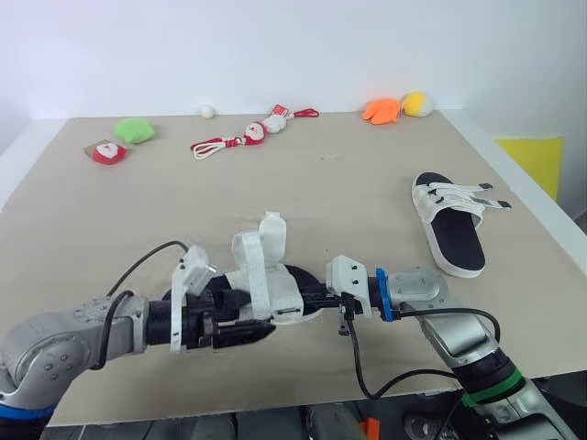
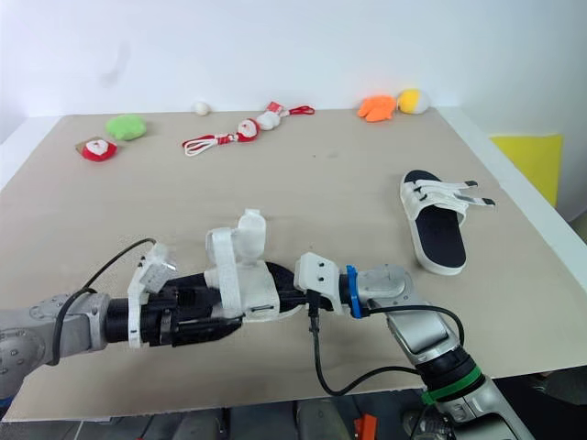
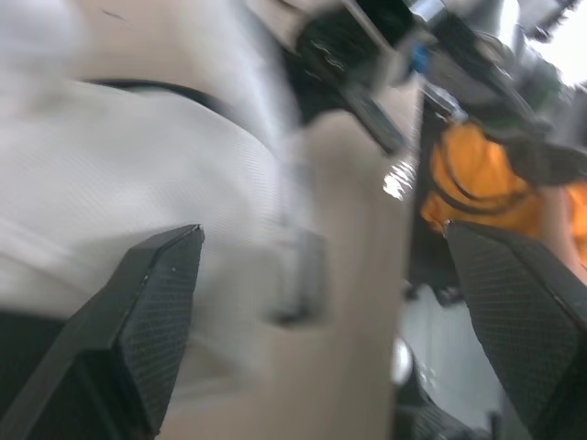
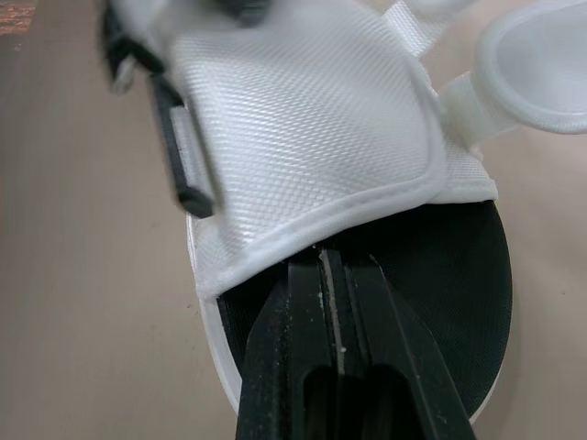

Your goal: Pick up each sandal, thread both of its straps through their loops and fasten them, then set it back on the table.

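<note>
Centrally, the white sandal has a black footbed, straps upright.

On the near sandal, the strap is showing white woven cloth over a matt black footbed; the table is looking matt, perhaps laminate; the left gripper is showing knurled black pads.
</note>
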